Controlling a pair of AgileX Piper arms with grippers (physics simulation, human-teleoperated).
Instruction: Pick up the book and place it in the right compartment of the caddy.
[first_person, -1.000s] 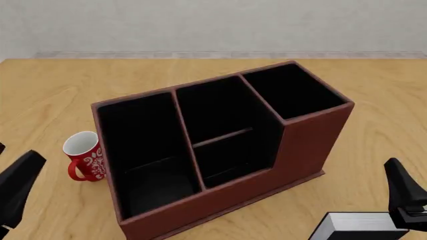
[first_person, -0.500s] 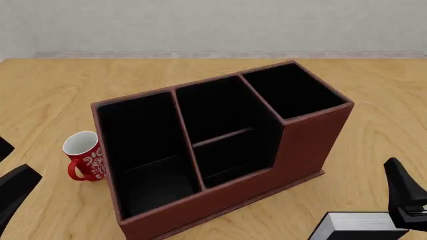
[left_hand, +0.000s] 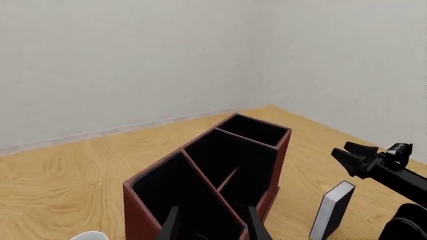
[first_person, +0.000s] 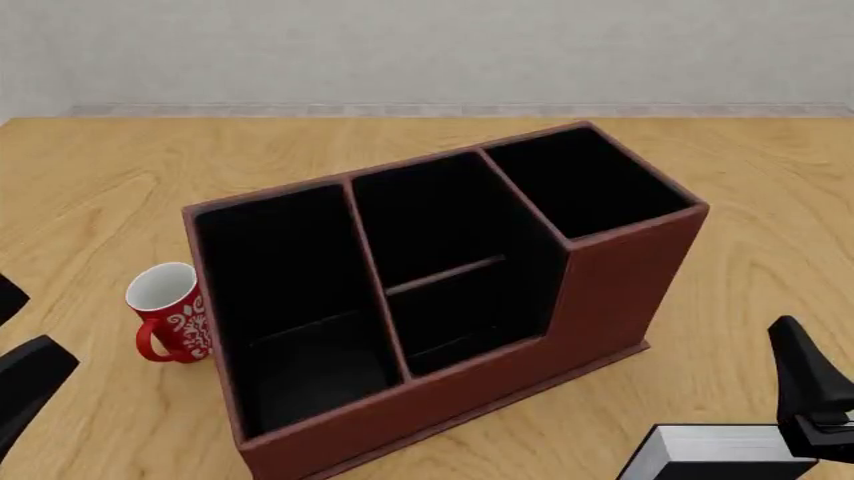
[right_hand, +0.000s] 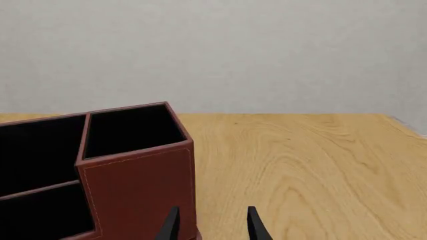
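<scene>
Thick hardcover book (first_person: 721, 452) standing upright near caddy (first_person: 614, 300): probably heavy, stiff, smooth; best pinched across both covers. Right gripper (right_hand: 212, 225) fingers apart, left gripper (left_hand: 212, 225) too.

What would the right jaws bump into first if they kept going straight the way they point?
Probably the caddy. In the right wrist view the right gripper has its open jaws aimed at the near corner of the tall end wall below the right compartment. Depth is unclear, and bare table lies just beside it, so they might slip past.
</scene>
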